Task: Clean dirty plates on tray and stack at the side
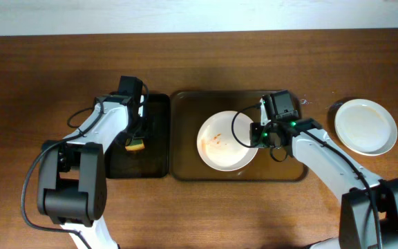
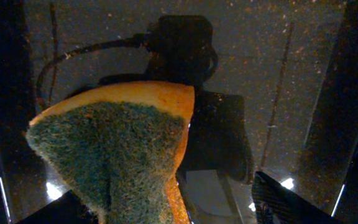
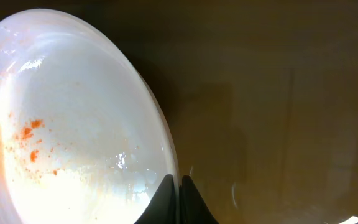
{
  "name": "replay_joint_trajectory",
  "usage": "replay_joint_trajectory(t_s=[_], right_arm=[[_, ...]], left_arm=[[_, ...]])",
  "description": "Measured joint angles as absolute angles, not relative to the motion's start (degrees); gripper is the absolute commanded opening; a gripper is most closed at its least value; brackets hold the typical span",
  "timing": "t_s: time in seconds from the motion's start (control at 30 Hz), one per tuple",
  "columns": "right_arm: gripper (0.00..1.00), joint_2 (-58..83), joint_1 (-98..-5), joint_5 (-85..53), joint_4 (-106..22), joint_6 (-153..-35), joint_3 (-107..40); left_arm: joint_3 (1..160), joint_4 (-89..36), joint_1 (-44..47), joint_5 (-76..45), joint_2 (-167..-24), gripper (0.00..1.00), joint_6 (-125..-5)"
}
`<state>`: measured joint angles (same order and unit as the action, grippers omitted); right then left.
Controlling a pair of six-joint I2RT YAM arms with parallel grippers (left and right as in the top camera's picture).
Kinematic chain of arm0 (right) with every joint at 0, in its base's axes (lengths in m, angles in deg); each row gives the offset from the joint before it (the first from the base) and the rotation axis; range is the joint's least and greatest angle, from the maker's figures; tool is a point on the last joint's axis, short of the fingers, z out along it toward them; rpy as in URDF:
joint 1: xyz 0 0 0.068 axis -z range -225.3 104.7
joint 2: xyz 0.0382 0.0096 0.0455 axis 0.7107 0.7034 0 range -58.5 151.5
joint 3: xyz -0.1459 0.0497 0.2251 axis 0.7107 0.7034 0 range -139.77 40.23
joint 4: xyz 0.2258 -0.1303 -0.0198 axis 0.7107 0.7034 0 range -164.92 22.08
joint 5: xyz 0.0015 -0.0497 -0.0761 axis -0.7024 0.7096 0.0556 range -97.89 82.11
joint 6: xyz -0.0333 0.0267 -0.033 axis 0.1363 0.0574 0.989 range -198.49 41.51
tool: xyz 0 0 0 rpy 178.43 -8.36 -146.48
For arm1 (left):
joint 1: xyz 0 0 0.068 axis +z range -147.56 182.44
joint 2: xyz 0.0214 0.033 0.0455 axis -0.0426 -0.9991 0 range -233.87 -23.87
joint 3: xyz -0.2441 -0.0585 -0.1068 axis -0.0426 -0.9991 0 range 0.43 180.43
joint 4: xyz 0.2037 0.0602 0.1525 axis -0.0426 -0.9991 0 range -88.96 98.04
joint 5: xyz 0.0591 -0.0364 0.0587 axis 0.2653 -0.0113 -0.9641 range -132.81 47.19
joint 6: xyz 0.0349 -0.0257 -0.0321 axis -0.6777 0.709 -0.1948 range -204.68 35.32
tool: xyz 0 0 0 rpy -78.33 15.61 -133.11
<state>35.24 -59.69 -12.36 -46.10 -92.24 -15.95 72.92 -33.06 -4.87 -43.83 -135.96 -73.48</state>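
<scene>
Operator: Grippers first: how is the left gripper (image 1: 138,138) found?

Observer: Its fingers (image 2: 284,199) are seen apart and pointed down over the black tray (image 1: 159,131). A yellow-and-green sponge (image 2: 117,149) is framed between them, with the green side turned toward the wrist camera. A gap is seen between the sponge and the finger at the lower right of that view, so no clamping is shown.

Operator: And the arm behind it?

Observer: It is raised from its base at the near left, folded at the elbow and turned inward. The wrist is hung over the black tray's inner half.

Operator: How is the right gripper (image 3: 179,196) held?

Observer: Its fingers are pressed together on the right rim of the smeared plate (image 1: 223,145). That plate is laid in the middle of the brown tray (image 1: 185,159), and orange-red specks are seen on its left part.

Operator: Pose of that arm?

Observer: It is stretched from the near right corner diagonally inward, with the wrist held low over the tray's right half.

Operator: Anything at the side?

Observer: A clean-looking white plate (image 1: 365,126) is set on the tabletop (image 1: 47,69), well to the right of the tray. Whether more lie under it cannot be told.
</scene>
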Motion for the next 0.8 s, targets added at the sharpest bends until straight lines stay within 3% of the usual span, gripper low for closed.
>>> replay_joint_trajectory(t_s=[0.13, 0.17, 0.23, 0.27, 0.3, 0.53, 0.7, 0.73, 0.8], right_arm=[[0.11, 37.44, -59.69, -13.58, -47.52, -92.16, -15.95], [0.15, 38.21, -59.69, -13.80, -47.85, -92.05, -15.95], [0.37, 39.06, -59.69, -14.02, -48.02, -91.98, -15.95], [0.42, 39.06, -59.67, -14.37, -47.85, -92.20, -15.95], [0.44, 39.06, -59.58, -14.96, -47.43, -91.96, -16.06], [0.59, 39.19, -51.49, -30.32, -36.90, -88.73, -23.74], [0.81, 39.21, -51.03, -32.05, -36.44, -84.42, -23.74], [0.96, 39.21, -50.95, -32.18, -36.59, -84.22, -23.74], [0.98, 39.21, -50.55, -32.27, -36.44, -84.03, -23.74]], left_arm=[[72.07, -32.21, -4.87, -44.55, -135.96, 0.58, -73.50], [71.85, -31.55, -4.87, -44.74, -135.96, 0.50, -73.50], [71.63, -30.59, -4.87, -44.94, -135.96, 0.14, -73.56], [71.56, -30.24, -4.87, -45.14, -135.96, 0.03, -73.54], [71.56, -29.94, -4.85, -45.14, -135.96, 0.00, -73.34], [75.61, -33.35, -4.50, -46.56, -135.59, 0.00, -73.50], [76.81, -33.94, -5.07, -47.74, -126.48, 0.00, -73.48], [77.07, -33.19, -6.10, -47.08, -125.01, 0.00, -73.45], [77.25, -31.36, -10.45, -43.24, -124.46, 0.00, -72.12]])
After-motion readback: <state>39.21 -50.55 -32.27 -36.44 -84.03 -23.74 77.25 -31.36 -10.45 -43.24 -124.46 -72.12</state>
